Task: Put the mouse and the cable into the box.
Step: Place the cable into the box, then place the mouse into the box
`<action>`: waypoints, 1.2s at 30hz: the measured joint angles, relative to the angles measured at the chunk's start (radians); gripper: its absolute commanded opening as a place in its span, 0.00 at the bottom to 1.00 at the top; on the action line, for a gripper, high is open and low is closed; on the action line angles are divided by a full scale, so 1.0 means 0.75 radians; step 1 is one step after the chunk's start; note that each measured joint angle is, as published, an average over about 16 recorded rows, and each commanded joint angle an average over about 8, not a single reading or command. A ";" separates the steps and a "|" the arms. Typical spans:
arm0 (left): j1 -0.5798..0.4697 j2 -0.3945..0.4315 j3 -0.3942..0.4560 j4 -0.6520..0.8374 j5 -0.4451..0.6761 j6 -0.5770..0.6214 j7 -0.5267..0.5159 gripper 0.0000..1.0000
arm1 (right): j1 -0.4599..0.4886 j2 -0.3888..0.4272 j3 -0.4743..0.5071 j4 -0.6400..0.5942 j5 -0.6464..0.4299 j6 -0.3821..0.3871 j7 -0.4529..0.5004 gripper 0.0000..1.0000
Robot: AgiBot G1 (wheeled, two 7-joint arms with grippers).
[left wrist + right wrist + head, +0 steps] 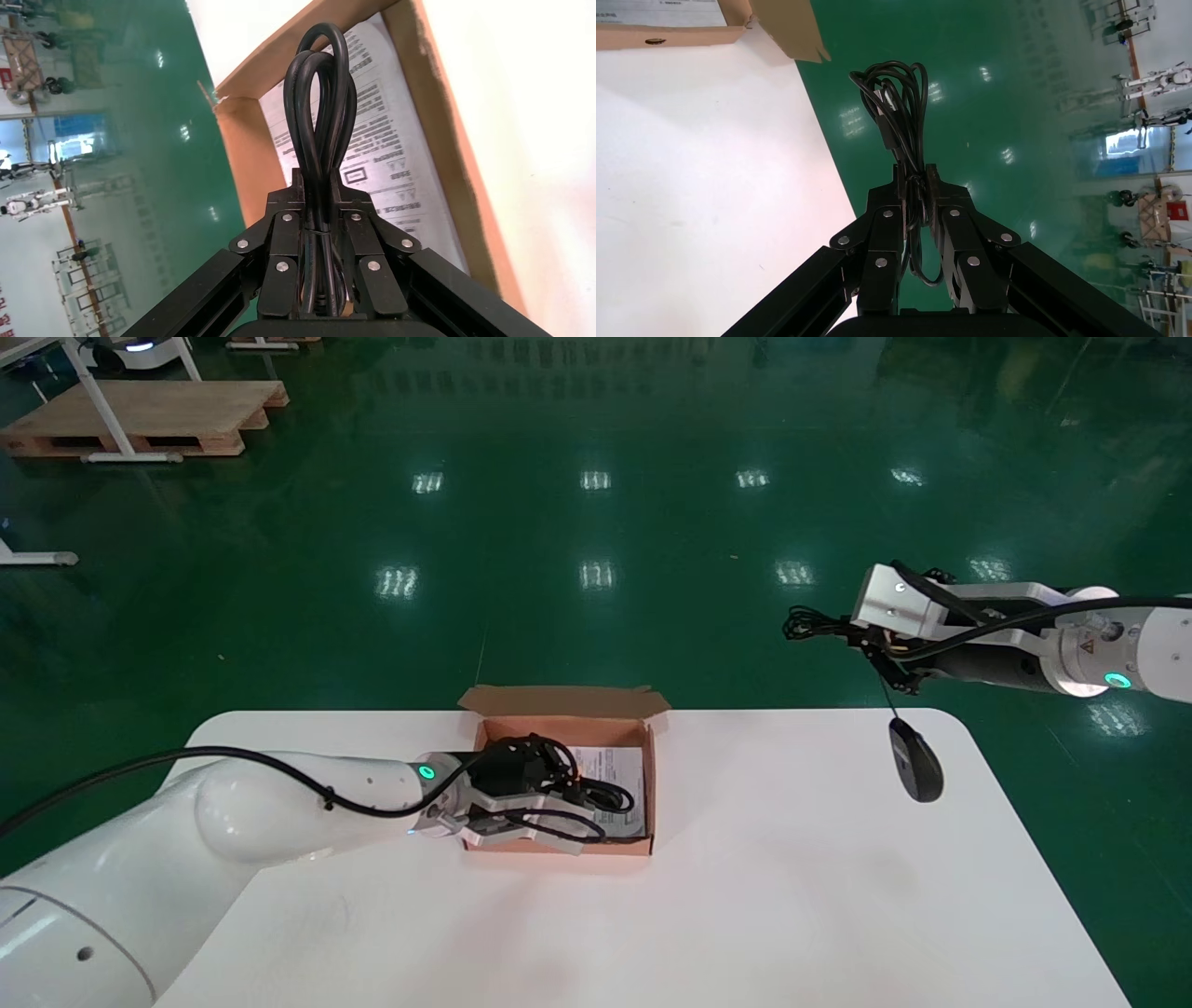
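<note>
white table (792, 896) with box (559, 699), glossy green floor (596, 523)

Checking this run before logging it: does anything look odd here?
Yes. The right gripper clamps the mouse's bundled cord, so the mouse dangles from it over the table's right side. The left gripper holds the cable over the box.

— What is held in the right gripper (917, 193)?
— A bundle of thin black cable (897, 105) is clamped between its closed fingers, with the loops standing out past the fingertips.
— And what is seen behind it?
— The green floor (1032, 105) is seen behind the loops, just off the edge of the white table (701, 210). A corner of the cardboard box (666, 36), its flap (789, 31) open, is seen on the table farther off.
</note>
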 measured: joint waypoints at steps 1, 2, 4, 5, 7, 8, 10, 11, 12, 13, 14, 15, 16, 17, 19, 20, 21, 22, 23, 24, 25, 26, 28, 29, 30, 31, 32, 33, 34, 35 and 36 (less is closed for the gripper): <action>0.000 0.000 0.001 0.000 -0.002 -0.001 -0.001 1.00 | 0.000 0.000 0.000 0.000 0.000 0.000 0.000 0.00; 0.000 0.000 0.001 0.000 -0.004 -0.001 -0.002 1.00 | 0.000 0.000 0.000 0.001 0.000 0.000 0.000 0.00; 0.000 0.000 0.000 -0.001 -0.001 -0.001 0.000 1.00 | 0.000 0.000 0.000 -0.001 0.000 0.000 -0.001 0.00; 0.000 -0.001 0.000 -0.001 0.001 0.000 0.000 1.00 | 0.000 0.000 0.000 -0.002 0.000 0.000 -0.001 0.00; -0.001 -0.001 -0.002 -0.001 0.006 0.001 0.002 1.00 | 0.000 0.000 0.000 -0.004 0.000 0.000 -0.002 0.00; -0.001 -0.002 -0.003 -0.001 0.008 0.002 0.002 1.00 | 0.000 -0.001 0.000 -0.005 0.001 0.000 -0.002 0.00; -0.001 -0.005 -0.004 -0.003 0.011 0.003 0.003 1.00 | 0.000 -0.001 0.000 -0.005 0.001 -0.001 -0.003 0.00; -0.001 -0.007 -0.005 -0.005 0.011 0.003 0.003 1.00 | 0.000 -0.001 0.000 -0.005 0.001 -0.001 -0.004 0.00; -0.001 -0.010 -0.006 -0.005 0.012 0.002 0.001 1.00 | 0.000 -0.002 -0.001 -0.005 0.001 -0.001 -0.005 0.00; -0.002 -0.013 -0.008 -0.005 0.012 0.000 -0.003 1.00 | 0.000 -0.002 -0.001 -0.004 0.000 -0.002 -0.006 0.00; -0.003 -0.017 -0.010 -0.003 0.011 -0.004 -0.008 1.00 | -0.001 -0.003 -0.002 -0.003 0.000 -0.003 -0.008 0.00; -0.006 -0.022 -0.013 0.001 0.011 -0.009 -0.016 1.00 | -0.002 -0.003 -0.004 -0.001 0.000 -0.004 -0.011 0.00; -0.010 -0.029 -0.017 0.005 0.009 -0.014 -0.027 1.00 | -0.003 -0.004 -0.005 0.002 -0.001 -0.005 -0.013 0.00; -0.015 -0.037 -0.022 0.011 0.005 -0.019 -0.041 1.00 | -0.004 -0.006 -0.007 0.004 -0.001 -0.006 -0.016 0.00; -0.029 -0.060 -0.038 0.023 -0.009 -0.027 -0.075 1.00 | -0.007 -0.010 -0.011 0.010 -0.003 -0.009 -0.022 0.00; -0.038 -0.076 -0.048 0.028 -0.018 -0.032 -0.096 1.00 | -0.009 -0.013 -0.013 0.012 -0.004 -0.010 -0.025 0.00; -0.048 -0.094 -0.059 0.033 -0.028 -0.036 -0.117 1.00 | -0.011 -0.016 -0.016 0.015 -0.005 -0.011 -0.029 0.00; -0.057 -0.115 -0.071 0.037 -0.039 -0.040 -0.141 1.00 | -0.012 -0.021 -0.018 0.018 -0.007 -0.012 -0.032 0.00; -0.067 -0.137 -0.083 0.040 -0.050 -0.045 -0.164 1.00 | -0.014 -0.026 -0.021 0.022 -0.008 -0.013 -0.036 0.00; -0.075 -0.158 -0.095 0.042 -0.061 -0.049 -0.189 1.00 | -0.015 -0.032 -0.024 0.026 -0.009 -0.014 -0.040 0.00; -0.084 -0.180 -0.106 0.043 -0.071 -0.054 -0.214 1.00 | -0.015 -0.039 -0.027 0.031 -0.010 -0.014 -0.044 0.00; -0.092 -0.201 -0.117 0.044 -0.081 -0.059 -0.240 1.00 | -0.016 -0.047 -0.030 0.036 -0.010 -0.015 -0.048 0.00; -0.108 -0.243 -0.139 0.043 -0.098 -0.067 -0.292 1.00 | -0.016 -0.066 -0.036 0.048 -0.009 -0.017 -0.057 0.00; -0.114 -0.263 -0.148 0.039 -0.106 -0.069 -0.317 1.00 | -0.016 -0.077 -0.038 0.053 -0.008 -0.017 -0.062 0.00; -0.120 -0.283 -0.157 0.034 -0.113 -0.070 -0.341 1.00 | -0.015 -0.090 -0.041 0.058 -0.006 -0.017 -0.066 0.00; -0.124 -0.303 -0.165 0.026 -0.119 -0.070 -0.363 1.00 | -0.014 -0.104 -0.043 0.063 -0.004 -0.017 -0.071 0.00; -0.128 -0.321 -0.172 0.016 -0.124 -0.069 -0.384 1.00 | -0.012 -0.120 -0.046 0.067 -0.002 -0.016 -0.076 0.00; -0.129 -0.338 -0.176 0.005 -0.126 -0.069 -0.402 1.00 | -0.010 -0.137 -0.049 0.070 0.000 -0.016 -0.082 0.00; -0.130 -0.352 -0.179 -0.008 -0.127 -0.070 -0.419 1.00 | -0.008 -0.156 -0.053 0.073 0.002 -0.015 -0.089 0.00; -0.128 -0.364 -0.180 -0.021 -0.125 -0.071 -0.434 1.00 | -0.006 -0.176 -0.057 0.075 0.004 -0.014 -0.097 0.00; -0.126 -0.374 -0.180 -0.034 -0.121 -0.072 -0.448 1.00 | -0.004 -0.197 -0.061 0.076 0.006 -0.013 -0.106 0.00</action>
